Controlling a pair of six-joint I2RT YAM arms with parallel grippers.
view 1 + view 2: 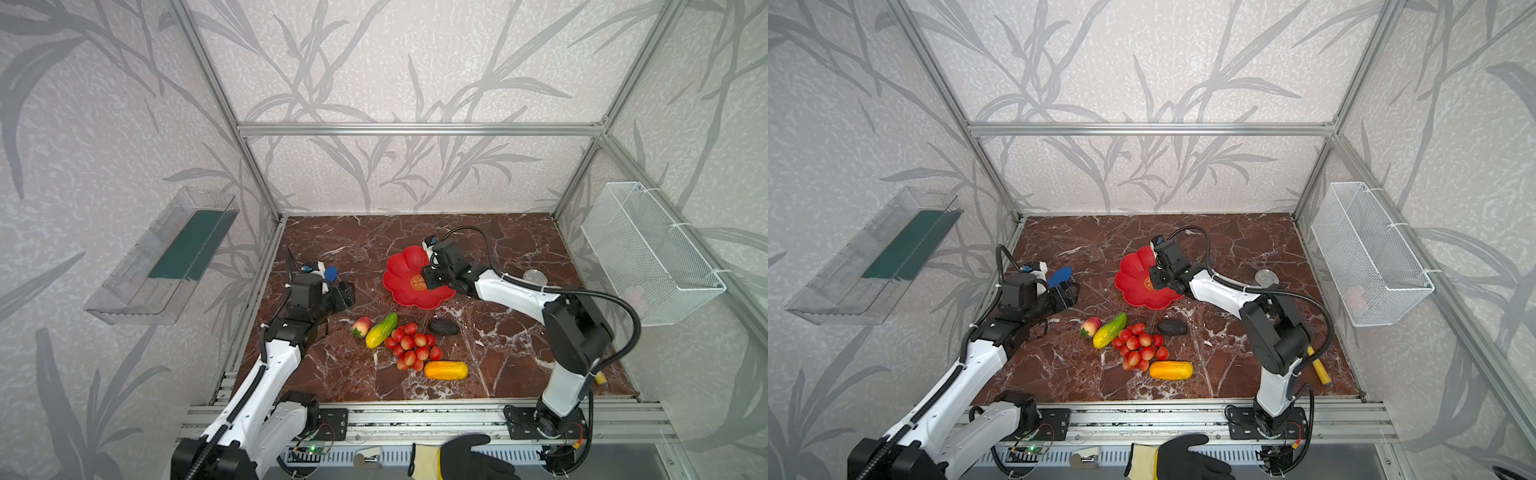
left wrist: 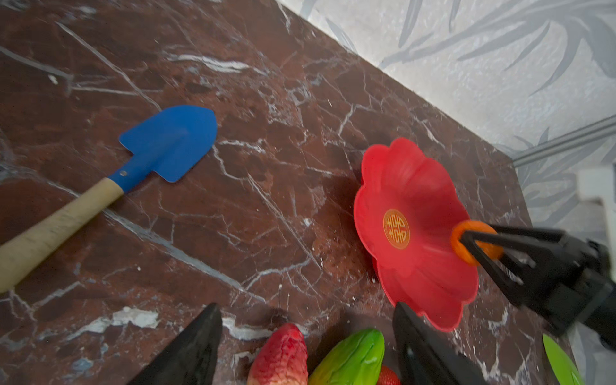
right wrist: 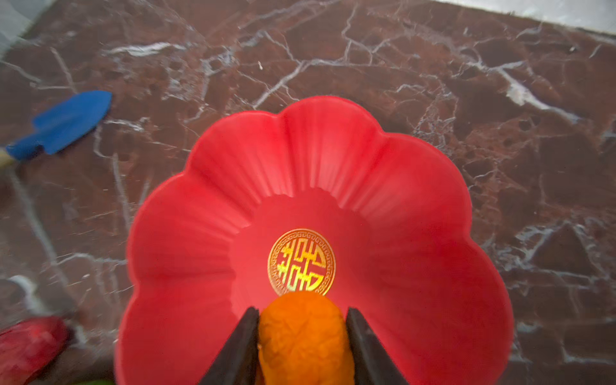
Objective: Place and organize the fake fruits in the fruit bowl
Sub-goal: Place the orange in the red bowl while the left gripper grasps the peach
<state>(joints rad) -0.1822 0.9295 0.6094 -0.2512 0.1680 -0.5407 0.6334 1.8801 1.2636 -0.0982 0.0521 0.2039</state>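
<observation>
The red flower-shaped fruit bowl (image 1: 401, 272) (image 3: 316, 160) stands mid-table with nothing lying in it. My right gripper (image 3: 302, 311) hangs over it near the gold emblem, shut on a small orange (image 3: 303, 336) (image 2: 473, 245). In front of the bowl lie a strawberry (image 1: 362, 326), a green-yellow oblong fruit (image 1: 381, 330), a red grape bunch (image 1: 412, 347), a dark avocado (image 1: 444, 327) and a yellow-orange oblong fruit (image 1: 445, 370). My left gripper (image 2: 306, 306) (image 1: 345, 295) is open above the table, left of the bowl, with the strawberry (image 2: 280, 356) just below it.
A blue trowel (image 2: 166, 143) with a wooden handle lies by my left gripper. A tin can (image 1: 534, 275) sits behind my right arm, and a yellow-handled tool (image 1: 1318, 368) lies at the right edge. A white wire basket (image 1: 648, 253) hangs on the right wall. A glove rests at the front.
</observation>
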